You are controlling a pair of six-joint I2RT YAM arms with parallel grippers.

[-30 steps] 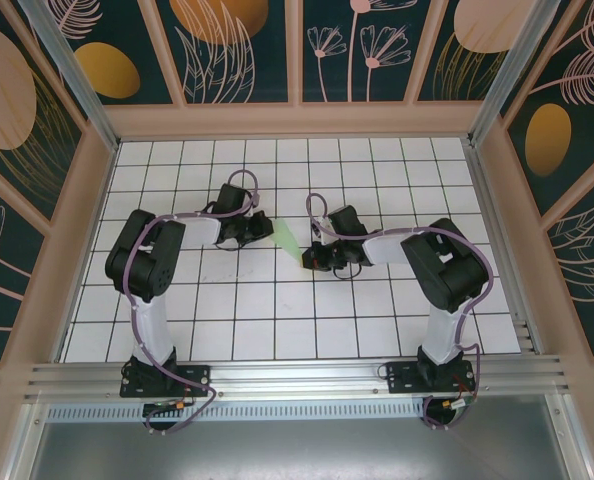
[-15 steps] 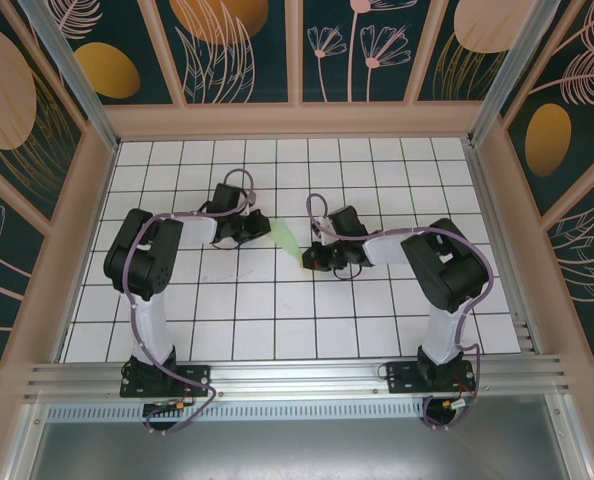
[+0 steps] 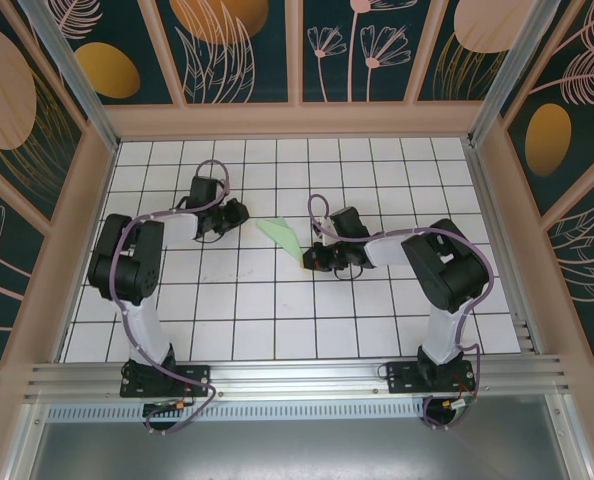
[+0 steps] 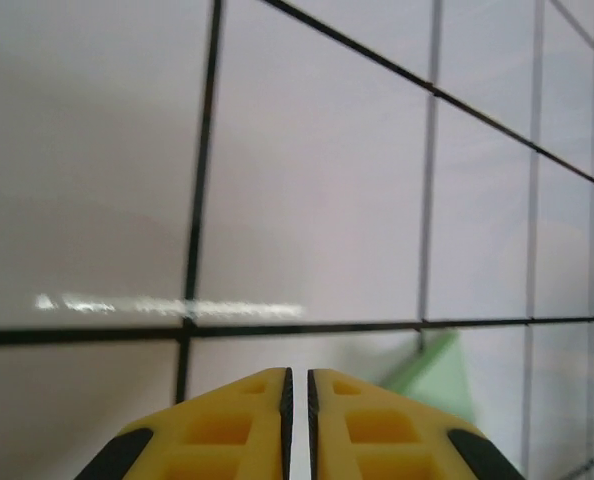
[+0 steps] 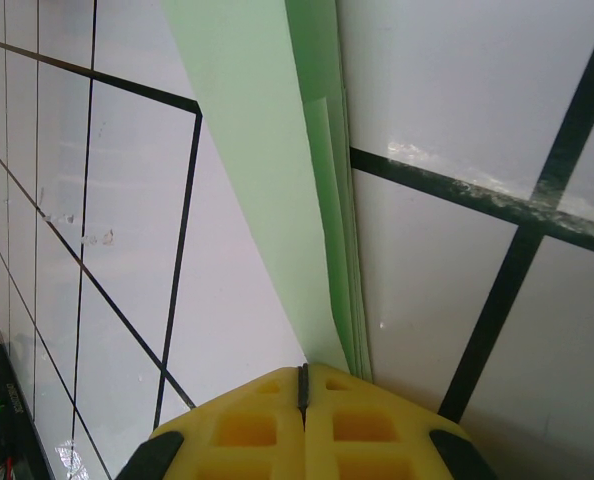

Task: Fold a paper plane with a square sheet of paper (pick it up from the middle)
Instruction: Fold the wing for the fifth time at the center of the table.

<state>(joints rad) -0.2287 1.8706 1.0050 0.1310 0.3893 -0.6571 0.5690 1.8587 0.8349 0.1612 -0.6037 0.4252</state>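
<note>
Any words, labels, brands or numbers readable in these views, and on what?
None readable. The paper plane is plain green, the table carries only black grid lines, and the wall panels show painted flowers and leaves, no lettering.

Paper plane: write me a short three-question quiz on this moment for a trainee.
1. True or false: the paper plane is clamped in the left end effector.
2. Whose fingertips does the paper plane run right up to? A. those of the left end effector; B. those of the right end effector; C. neither.
3. In the right wrist view, are the right end effector's fingers apart or pressed together?
Key: 1 false, it lies on the table, apart from that end effector; 2 B; 3 pressed together.
</note>
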